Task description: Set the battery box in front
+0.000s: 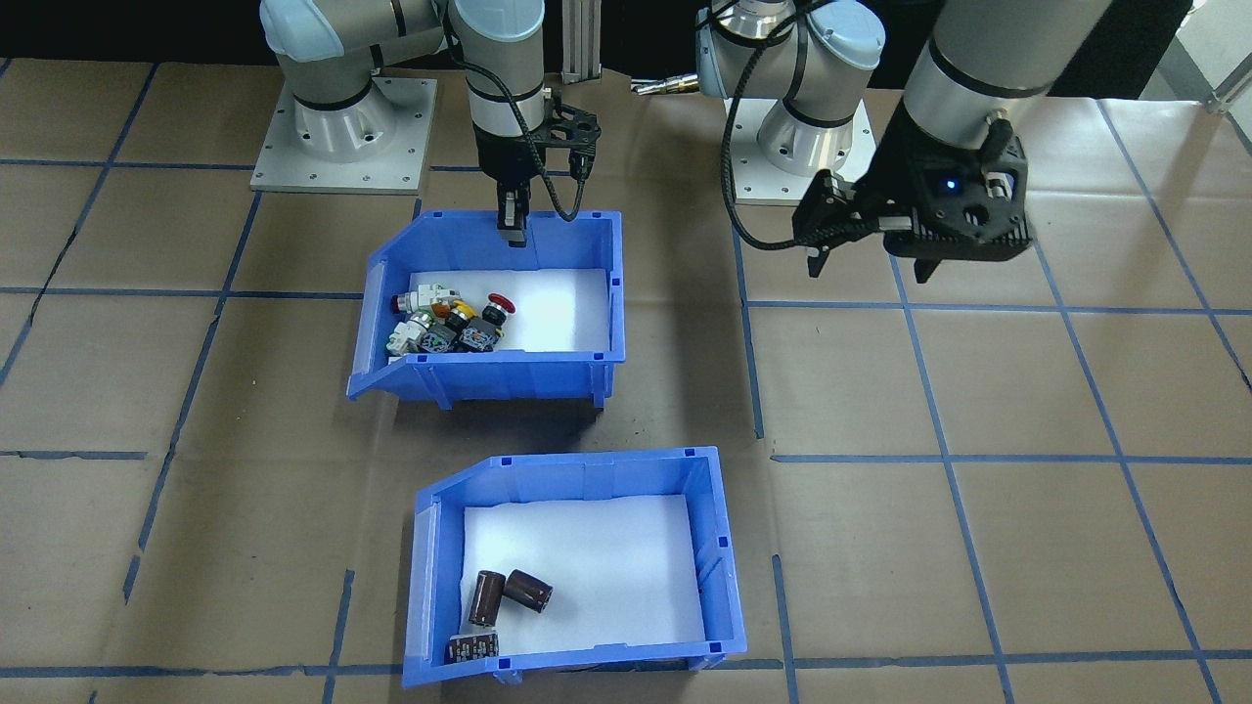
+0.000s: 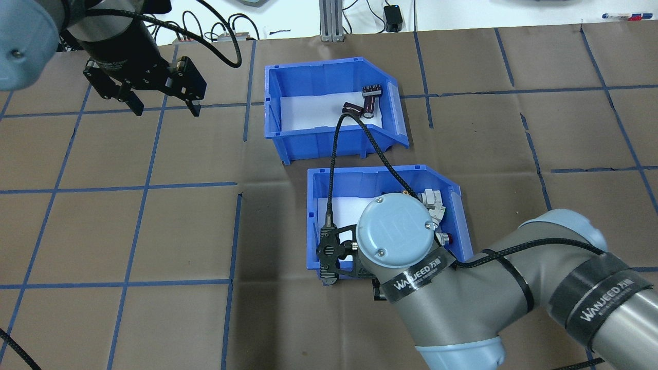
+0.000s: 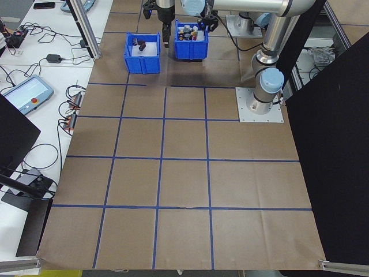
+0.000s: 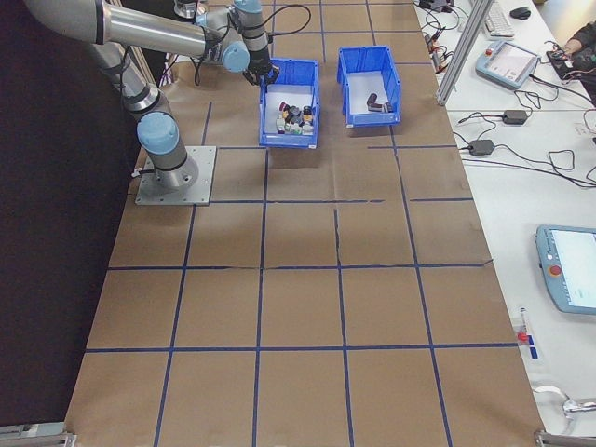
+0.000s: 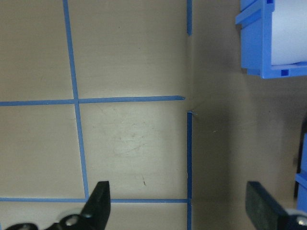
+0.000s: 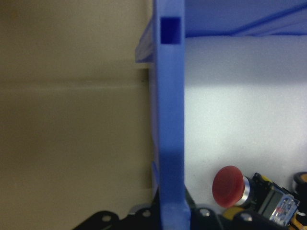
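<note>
Your right end effector (image 1: 512, 230) pinches the rear wall of the blue plastic switch bin (image 1: 614, 293); the blue plastic battery box (image 1: 719, 548) sits lower centre, nearer the spread left end effector (image 1: 871, 262).

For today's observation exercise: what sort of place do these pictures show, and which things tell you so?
Probably a robotics lab or test cell: two arms bolted to a paper-covered table taped into a blue grid, teach pendants on side benches, and sorted parts bins such as the battery box.
</note>
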